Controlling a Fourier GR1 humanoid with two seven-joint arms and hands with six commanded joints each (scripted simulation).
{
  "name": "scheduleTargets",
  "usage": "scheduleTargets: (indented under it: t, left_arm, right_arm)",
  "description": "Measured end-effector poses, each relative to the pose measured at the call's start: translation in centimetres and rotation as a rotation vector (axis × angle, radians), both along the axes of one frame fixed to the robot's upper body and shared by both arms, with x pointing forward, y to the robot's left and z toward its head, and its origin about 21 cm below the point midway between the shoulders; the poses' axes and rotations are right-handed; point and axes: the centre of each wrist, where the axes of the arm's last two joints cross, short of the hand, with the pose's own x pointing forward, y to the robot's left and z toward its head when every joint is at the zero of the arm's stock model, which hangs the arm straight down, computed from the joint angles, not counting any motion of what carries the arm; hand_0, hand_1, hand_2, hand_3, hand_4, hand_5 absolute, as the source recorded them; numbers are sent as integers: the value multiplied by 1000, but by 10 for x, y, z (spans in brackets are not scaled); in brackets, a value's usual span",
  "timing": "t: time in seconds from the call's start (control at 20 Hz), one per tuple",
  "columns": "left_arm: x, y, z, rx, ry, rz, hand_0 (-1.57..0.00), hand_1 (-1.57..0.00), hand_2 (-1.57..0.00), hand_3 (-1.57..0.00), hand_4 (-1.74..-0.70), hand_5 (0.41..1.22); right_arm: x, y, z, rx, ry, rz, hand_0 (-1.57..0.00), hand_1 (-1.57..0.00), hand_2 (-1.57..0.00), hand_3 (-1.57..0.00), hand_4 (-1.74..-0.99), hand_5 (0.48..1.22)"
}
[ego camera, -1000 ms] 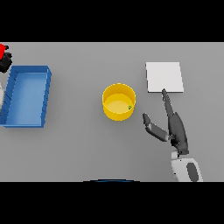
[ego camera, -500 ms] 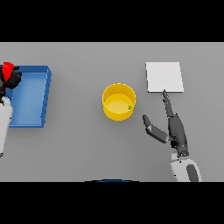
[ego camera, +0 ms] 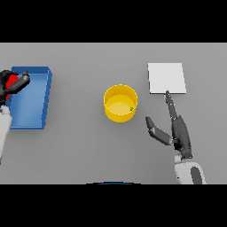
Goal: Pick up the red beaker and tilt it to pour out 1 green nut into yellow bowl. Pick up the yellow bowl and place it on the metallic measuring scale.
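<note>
A blue tray [ego camera: 31, 116] lies on the grey bench [ego camera: 80, 150], far over on the bench's left side. It is an open, rectangular container with low upright walls and a flat floor of the same blue. Its long sides run away from the viewer, and it sits slightly askew, the near end a little further left than the far end. Its floor shows plain blue, though the far left corner is hidden from sight. The bench itself is a plain, even grey surface that fills the whole scene, reaching every edge of the view without any marking or seam.
</note>
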Motion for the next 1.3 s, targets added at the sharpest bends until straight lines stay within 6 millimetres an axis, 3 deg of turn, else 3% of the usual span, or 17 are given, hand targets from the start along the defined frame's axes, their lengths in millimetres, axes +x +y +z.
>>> scheduleTargets:
  t: [0.2, 0.35, 0.5, 0.85, 1.1, 1.3]
  left_arm:
    - [2, -1, -9, 32, 20, -58, -202, -166, -170, -160, -802, 652]
    - [4, 2, -10, 38, -4, -53, -103, -85, -87, -82, -782, 651]
    - [3, 0, -8, 44, -36, -77, -52, -43, -44, -41, -756, 659]
    - [7, -4, 0, 46, -51, -85, -10, -8, -8, -8, -733, 680]
    - [5, -2, -3, 47, -34, -89, -3, -2, -2, -2, -741, 699]
    - [5, 2, -2, 52, -37, -88, 0, 0, 0, 0, -745, 704]
  right_arm:
    - [-1, -2, -1, -13, -3, 2, 1, 1, 1, 1, -1015, 642]
    - [-3, 1, 0, -33, 8, 7, 1, 1, 1, 1, -1020, 640]
    - [12, -8, 11, -138, 42, 81, 1, 1, 1, 1, -1022, 674]
    - [61, 3, 48, -687, 1, 385, 1, 1, 1, 1, -1192, 677]
    - [85, 17, 66, -972, -74, 585, 1, 1, 1, 1, -1226, 692]
    - [100, 37, 68, -1180, -90, 694, 1, 1, 1, 1, -1215, 711]
